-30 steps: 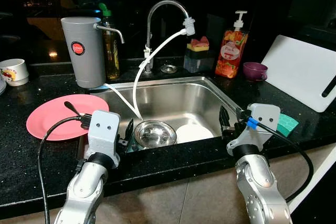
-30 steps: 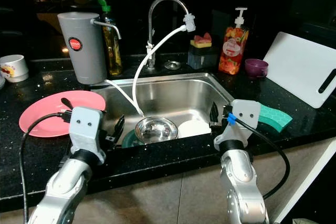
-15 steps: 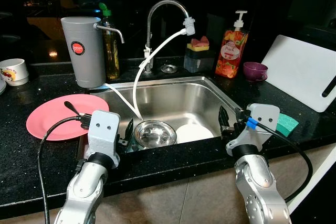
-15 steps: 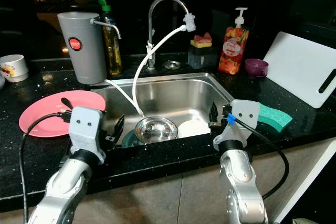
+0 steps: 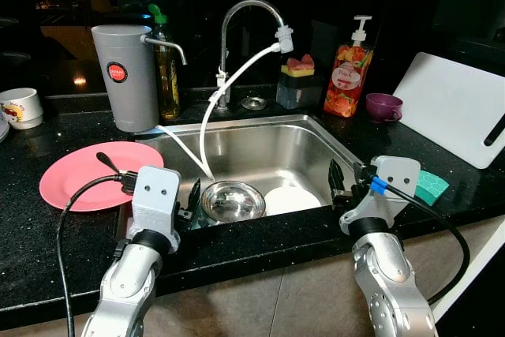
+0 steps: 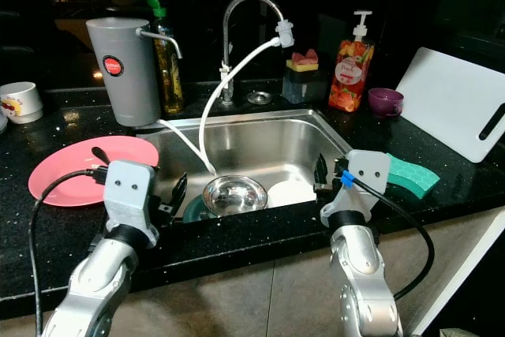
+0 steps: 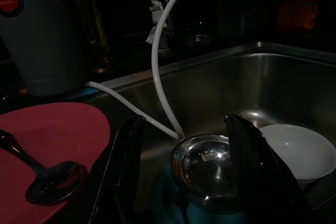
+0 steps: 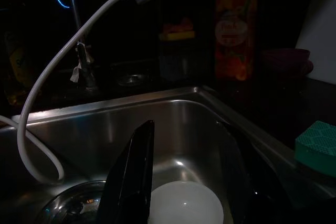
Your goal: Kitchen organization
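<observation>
**A:** Start at the left claw [image 7: 181, 182]. Its two black fingers stand apart with nothing between them, poised over the front edge of the stainless steel sink [image 5: 260, 144]. To the right at about three o'clock sits the shiny round steel bowl [image 5: 232, 200], resting on something teal. To take it well, I'd judge the claw should go down so that one finger slips inside the rim and the other outside, then close on the wall, since the bowl looks slick.

**B:** And the right claw [image 8: 189, 182]?

**A:** Also spread, holding nothing, at the sink's front right corner. The white round ceramic bowl [image 5: 292, 199] lies at about nine o'clock from it, touching or just beside the steel one. The loose white hose [image 5: 207, 128] from the curved chrome tap [image 5: 237, 29] drops in just behind the steel bowl; a lift should go straight up so as not to snag it.

**B:** What do the wrist views add?

**A:** The left wrist view shows a dark spoon [image 7: 47, 181] lying on the flat round pink plate [image 7: 58, 135] at nine o'clock of the claw. The head views give the wider black speckled counter [image 5: 47, 234]: the tall grey canister [image 5: 125, 76], the orange soap pump bottle [image 5: 348, 73], the small purple cup [image 5: 383, 106], the white cutting board [image 5: 458, 104] and the teal sponge [image 6: 410, 175].
</observation>
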You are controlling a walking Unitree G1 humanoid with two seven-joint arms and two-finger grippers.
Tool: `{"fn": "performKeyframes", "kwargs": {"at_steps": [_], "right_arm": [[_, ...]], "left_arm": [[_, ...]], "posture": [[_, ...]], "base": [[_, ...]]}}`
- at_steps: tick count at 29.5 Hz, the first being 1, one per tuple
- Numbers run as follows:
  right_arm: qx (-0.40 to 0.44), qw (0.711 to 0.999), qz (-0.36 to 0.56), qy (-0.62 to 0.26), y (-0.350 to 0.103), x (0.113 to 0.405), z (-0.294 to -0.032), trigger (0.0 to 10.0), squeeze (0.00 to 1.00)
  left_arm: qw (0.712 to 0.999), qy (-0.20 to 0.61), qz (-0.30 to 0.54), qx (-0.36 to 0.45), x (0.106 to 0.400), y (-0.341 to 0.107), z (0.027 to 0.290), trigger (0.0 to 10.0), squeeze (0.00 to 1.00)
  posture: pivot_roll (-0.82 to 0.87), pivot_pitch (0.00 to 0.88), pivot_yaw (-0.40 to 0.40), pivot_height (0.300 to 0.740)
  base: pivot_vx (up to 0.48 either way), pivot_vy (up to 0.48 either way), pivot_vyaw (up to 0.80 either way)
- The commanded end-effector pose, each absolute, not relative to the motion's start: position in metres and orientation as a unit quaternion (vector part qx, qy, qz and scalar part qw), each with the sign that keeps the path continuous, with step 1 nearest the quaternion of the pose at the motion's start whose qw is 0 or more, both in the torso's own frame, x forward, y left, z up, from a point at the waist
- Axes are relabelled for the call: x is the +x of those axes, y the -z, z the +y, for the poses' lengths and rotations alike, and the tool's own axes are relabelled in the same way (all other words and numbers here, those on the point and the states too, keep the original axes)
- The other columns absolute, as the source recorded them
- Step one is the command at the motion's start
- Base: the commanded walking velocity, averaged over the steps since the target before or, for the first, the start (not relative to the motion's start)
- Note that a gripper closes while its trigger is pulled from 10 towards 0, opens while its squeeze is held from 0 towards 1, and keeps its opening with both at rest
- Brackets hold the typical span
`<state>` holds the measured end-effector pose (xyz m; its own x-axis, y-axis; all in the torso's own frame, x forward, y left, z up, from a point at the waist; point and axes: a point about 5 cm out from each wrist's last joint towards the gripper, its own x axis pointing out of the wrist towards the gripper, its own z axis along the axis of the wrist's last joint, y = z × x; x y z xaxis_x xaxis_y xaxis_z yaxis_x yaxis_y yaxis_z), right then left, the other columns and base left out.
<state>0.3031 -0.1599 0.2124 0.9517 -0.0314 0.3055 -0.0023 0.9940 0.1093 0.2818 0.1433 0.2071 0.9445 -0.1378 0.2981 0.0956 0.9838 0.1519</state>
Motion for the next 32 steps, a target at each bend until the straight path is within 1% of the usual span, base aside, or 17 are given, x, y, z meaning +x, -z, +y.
{"fn": "performKeyframes", "kwargs": {"at_steps": [1,32], "right_arm": [[0.055,0.987,-0.150,0.013,-0.2108,0.3024,-0.1607,10.0,0.00],[0.054,0.985,-0.162,0.009,-0.2192,0.3033,-0.1605,10.0,0.00]], "left_arm": [[0.984,0.062,-0.155,0.069,0.2815,-0.2072,0.1423,10.0,0.00],[0.983,0.067,-0.159,0.067,0.2831,-0.2078,0.1387,10.0,0.00]], "posture": [[0.11,0.057,-0.051,0.740],[0.11,0.050,-0.057,0.740]], "base": [[0.000,0.000,0.00],[0.000,0.000,0.00]]}}
